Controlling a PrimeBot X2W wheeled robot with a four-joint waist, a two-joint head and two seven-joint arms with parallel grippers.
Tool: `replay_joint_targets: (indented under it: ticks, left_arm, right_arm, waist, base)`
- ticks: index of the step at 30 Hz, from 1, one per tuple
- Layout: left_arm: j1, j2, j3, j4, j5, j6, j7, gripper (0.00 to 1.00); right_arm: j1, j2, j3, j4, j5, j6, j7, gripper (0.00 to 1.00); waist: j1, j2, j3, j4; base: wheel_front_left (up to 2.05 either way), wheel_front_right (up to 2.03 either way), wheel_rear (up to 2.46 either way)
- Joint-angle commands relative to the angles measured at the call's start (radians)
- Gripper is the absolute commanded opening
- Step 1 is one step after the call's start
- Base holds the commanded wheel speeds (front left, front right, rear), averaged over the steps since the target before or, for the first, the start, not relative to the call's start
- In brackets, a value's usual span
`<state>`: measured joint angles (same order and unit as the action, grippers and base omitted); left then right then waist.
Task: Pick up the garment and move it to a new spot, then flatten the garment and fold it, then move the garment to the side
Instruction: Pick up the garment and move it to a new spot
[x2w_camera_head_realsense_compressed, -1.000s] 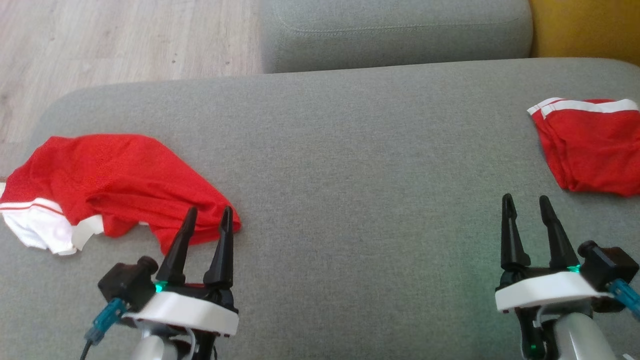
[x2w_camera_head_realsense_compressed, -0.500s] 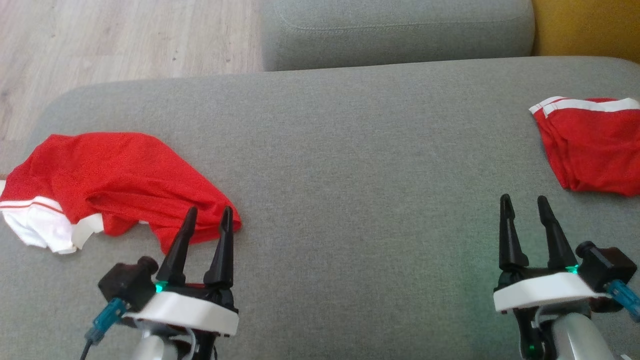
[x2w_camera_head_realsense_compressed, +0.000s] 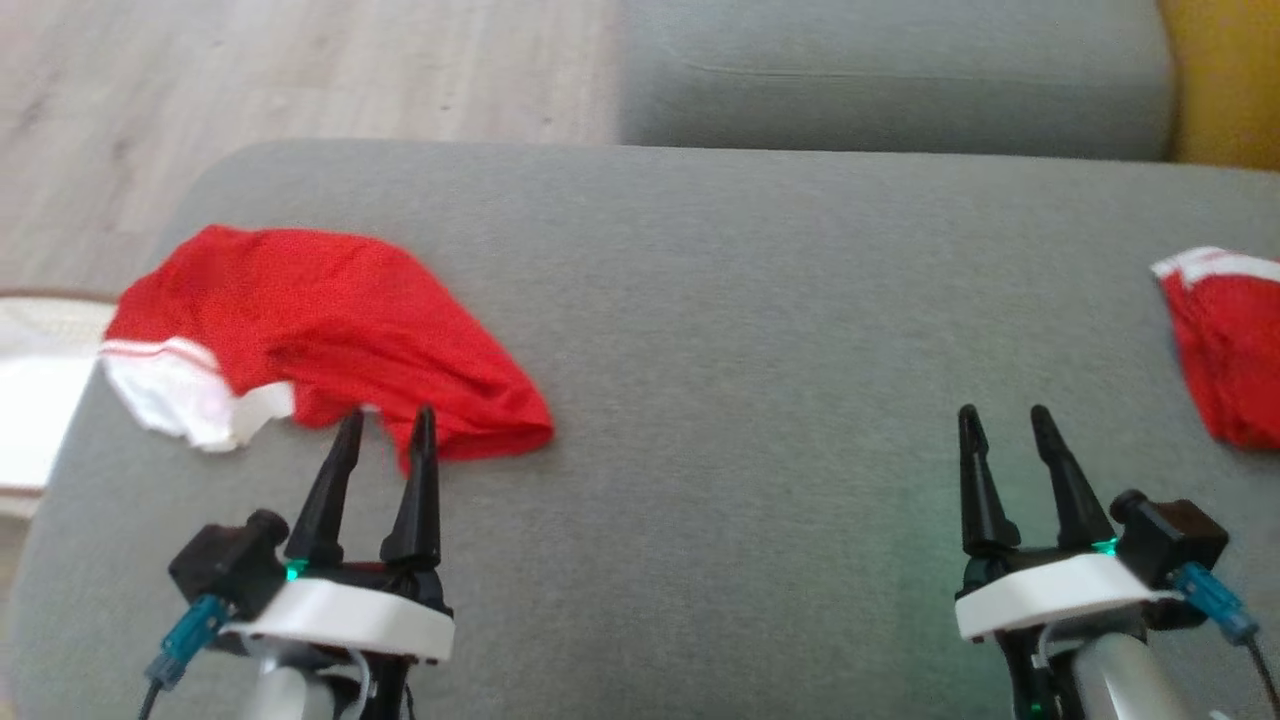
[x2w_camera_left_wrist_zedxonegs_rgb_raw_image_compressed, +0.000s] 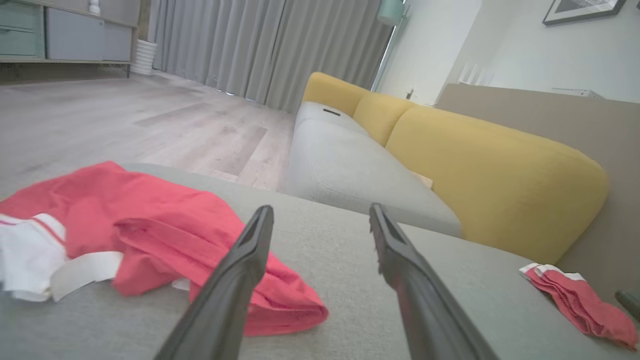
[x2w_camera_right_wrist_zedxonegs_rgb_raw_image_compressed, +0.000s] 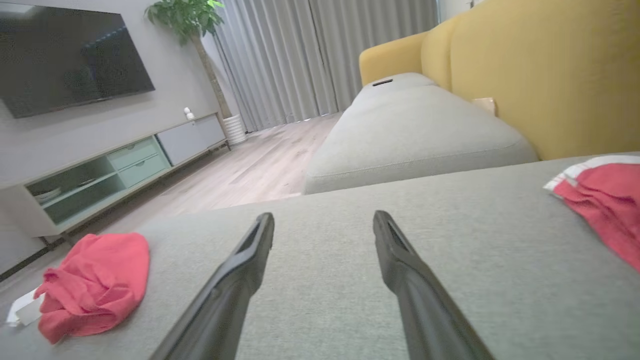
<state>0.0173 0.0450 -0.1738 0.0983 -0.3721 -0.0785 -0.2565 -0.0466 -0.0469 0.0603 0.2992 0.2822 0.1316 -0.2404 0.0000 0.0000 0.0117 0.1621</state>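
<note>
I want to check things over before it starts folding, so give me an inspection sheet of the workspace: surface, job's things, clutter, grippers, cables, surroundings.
Surface: grey cushion, bare across the middle.
Job's things: crumpled red garment with white trim at the left; folded red garment at the right edge.
Clutter: nothing seen.
Grippers: left gripper jaws open, tips by the crumpled garment's near edge, nothing held; right gripper jaws open over bare cushion.
Cables: blue connector at each wrist, leads running off the bottom.
Surroundings: wood floor, second grey seat, yellow sofa back.
</note>
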Motion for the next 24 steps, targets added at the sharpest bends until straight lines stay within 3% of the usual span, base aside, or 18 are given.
replay_joint_targets:
  ticks: [1, 12, 24]
  left_arm:
    - [-0.048, 0.005, 0.046, -0.029, 0.014, 0.003, -0.005, 1.0]
    - [-0.04, 0.005, 0.128, -0.014, 0.044, -0.01, -0.005, 1.0]
    - [-0.1, 0.006, 0.187, 0.014, 0.082, -0.026, -0.005, 1.0]
  right_arm:
    - [-0.01, -0.003, 0.035, -0.025, 0.011, -0.001, -0.006, 1.0]
    - [-0.008, -0.003, 0.089, 0.005, 0.05, -0.001, -0.009, 1.0]
    - [-0.047, -0.003, 0.083, -0.004, 0.029, -0.001, -0.008, 1.0]
  waist:
    - [0.0, 0.0, -0.01, 0.062]
    - [0.0, 0.0, -0.026, 0.194]
    - [0.0, 0.0, 0.058, 0.173]
  base:
    - [0.0, 0.0, 0.0]
    - [0.0, 0.0, 0.0]
    - [0.0, 0.0, 0.0]
